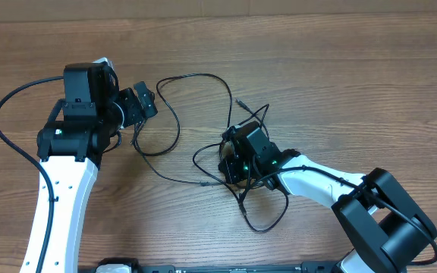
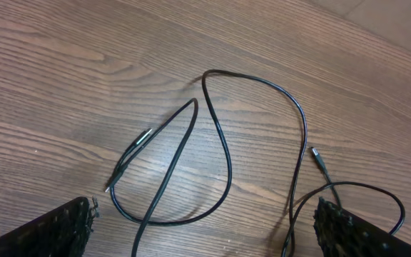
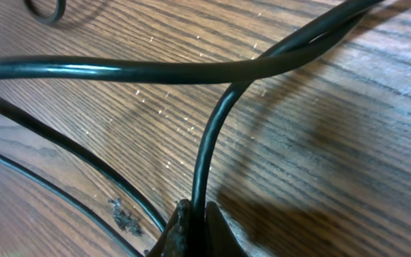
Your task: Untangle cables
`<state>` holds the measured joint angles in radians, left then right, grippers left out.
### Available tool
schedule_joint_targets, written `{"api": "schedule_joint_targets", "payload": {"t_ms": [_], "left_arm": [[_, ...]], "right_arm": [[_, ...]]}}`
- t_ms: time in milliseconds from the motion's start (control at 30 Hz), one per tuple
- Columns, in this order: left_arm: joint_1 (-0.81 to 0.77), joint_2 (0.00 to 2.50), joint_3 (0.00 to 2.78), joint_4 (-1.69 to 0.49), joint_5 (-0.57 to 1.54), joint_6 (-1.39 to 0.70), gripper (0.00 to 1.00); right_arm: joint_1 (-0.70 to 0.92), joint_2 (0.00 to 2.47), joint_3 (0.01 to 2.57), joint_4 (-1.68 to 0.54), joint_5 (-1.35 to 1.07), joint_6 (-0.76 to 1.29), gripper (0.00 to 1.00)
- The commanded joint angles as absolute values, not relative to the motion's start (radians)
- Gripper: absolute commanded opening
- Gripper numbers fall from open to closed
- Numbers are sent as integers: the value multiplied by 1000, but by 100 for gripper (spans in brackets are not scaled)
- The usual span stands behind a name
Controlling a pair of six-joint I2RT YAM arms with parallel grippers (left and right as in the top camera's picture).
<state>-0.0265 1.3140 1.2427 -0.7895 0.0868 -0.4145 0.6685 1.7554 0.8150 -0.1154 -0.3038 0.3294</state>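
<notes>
Several thin black cables (image 1: 203, 77) lie in loose loops across the middle of the wooden table, tangled near the centre (image 1: 243, 125). My right gripper (image 1: 231, 165) sits low in that tangle. In the right wrist view its jaws (image 3: 197, 215) are pinched shut on one cable strand (image 3: 211, 143), which rises from the fingertips and meets another strand crossing above. My left gripper (image 1: 139, 105) stands open at the left end of the cables. In the left wrist view its fingers (image 2: 52, 228) are spread wide over a cable loop (image 2: 223, 146), touching nothing. A small plug end (image 2: 318, 158) lies to the right.
The wooden tabletop (image 1: 355, 68) is bare to the right and at the back. A thicker black wire (image 1: 6, 106) arcs from the left arm's base at the far left. Another cable loop (image 1: 268, 224) lies near the front edge by the right arm.
</notes>
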Motion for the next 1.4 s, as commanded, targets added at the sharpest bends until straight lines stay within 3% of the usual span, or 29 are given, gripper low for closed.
{"api": "schedule_joint_targets", "payload": {"t_ms": [0,400,800,1367], "left_arm": [[-27,1320,1264,-789,97,-396,100],[-27,1320,1264,-789,97,-396,100],[-27,1320,1264,-789,97,-396,99],[-27,1320,1264,-789,97,-396,100]], "right_arm": [[672,1753,813,-117,-320,387,4],[672,1382,815,-353,-315,418,4],[672,928,874,-380,-203,418,4],[672,875,1125,-348,-149,337,4]]}}
